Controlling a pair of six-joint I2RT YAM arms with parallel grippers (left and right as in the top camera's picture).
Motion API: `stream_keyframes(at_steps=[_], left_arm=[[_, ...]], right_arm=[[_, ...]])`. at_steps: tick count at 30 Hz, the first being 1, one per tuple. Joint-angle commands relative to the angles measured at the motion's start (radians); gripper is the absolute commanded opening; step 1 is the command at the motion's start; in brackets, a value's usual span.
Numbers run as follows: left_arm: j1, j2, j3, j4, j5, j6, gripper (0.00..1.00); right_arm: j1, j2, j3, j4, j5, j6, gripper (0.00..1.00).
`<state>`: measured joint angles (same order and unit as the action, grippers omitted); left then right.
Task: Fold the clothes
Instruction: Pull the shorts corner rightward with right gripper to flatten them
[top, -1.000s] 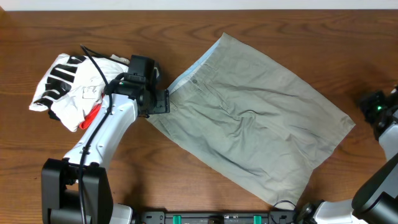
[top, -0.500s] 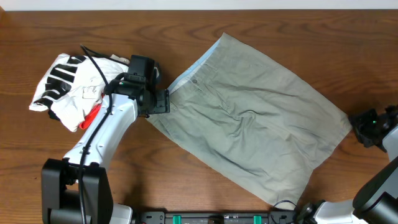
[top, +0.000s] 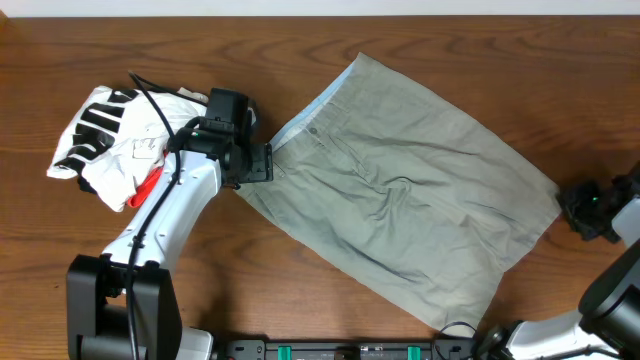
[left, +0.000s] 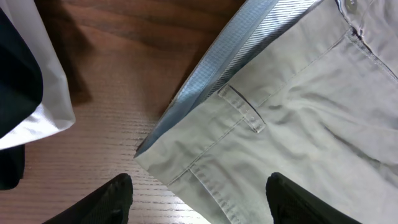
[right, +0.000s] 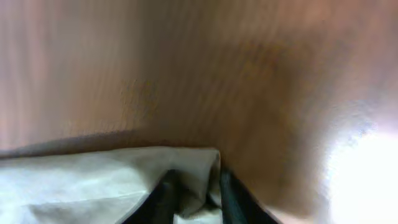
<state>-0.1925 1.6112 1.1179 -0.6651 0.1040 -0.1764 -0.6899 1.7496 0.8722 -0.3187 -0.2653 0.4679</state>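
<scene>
The clothes, pale khaki shorts (top: 410, 190), lie spread flat and slanted across the middle of the table, with the blue-lined waistband at the upper left. My left gripper (top: 262, 163) stands open at the waistband's left corner. In the left wrist view the fingers (left: 118, 196) straddle that corner of the shorts (left: 298, 93), one over wood and one over cloth. My right gripper (top: 568, 205) is at the far right hem corner. The right wrist view shows its fingers (right: 163, 194) closing around a fold of the shorts (right: 93, 174).
A bundled white garment with black stripes and red trim (top: 115, 140) lies to the left of the left gripper, close behind the arm; its edge (left: 43, 93) also shows in the left wrist view. The table's back edge runs along the top.
My right gripper has moved down to the shorts' hem corner and is closing on it. The left arm has not moved.
</scene>
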Motion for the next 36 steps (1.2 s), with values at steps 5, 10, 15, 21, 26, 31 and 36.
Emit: stream_keyframes(at_steps=[5, 10, 15, 21, 26, 31, 36], left_arm=[[0.0, 0.0, 0.005, 0.0, -0.011, 0.002, 0.71], [0.0, 0.0, 0.005, 0.0, -0.011, 0.002, 0.71], [0.0, 0.0, 0.005, 0.001, -0.011, 0.002, 0.71], [0.0, 0.0, 0.005, 0.001, -0.011, 0.002, 0.71], [0.0, 0.0, 0.005, 0.008, -0.011, 0.002, 0.71], [-0.001, 0.0, 0.005, 0.003, -0.011, 0.002, 0.71], [0.0, 0.0, 0.005, -0.03, -0.01, 0.002, 0.75]], right_arm=[[-0.013, 0.023, 0.008, 0.111, -0.166, 0.0, 0.01], [-0.032, 0.01, 0.07, 0.137, -0.188, 0.01, 0.01], [-0.049, 0.01, 0.157, 0.222, -0.222, 0.003, 0.01], [-0.046, 0.01, 0.201, 0.361, -0.238, 0.003, 0.01], [-0.036, 0.011, 0.201, 0.43, -0.194, 0.003, 0.01], [-0.043, 0.011, 0.202, 0.458, -0.222, 0.035, 0.27], [-0.057, 0.01, 0.202, 0.348, -0.304, 0.071, 0.65]])
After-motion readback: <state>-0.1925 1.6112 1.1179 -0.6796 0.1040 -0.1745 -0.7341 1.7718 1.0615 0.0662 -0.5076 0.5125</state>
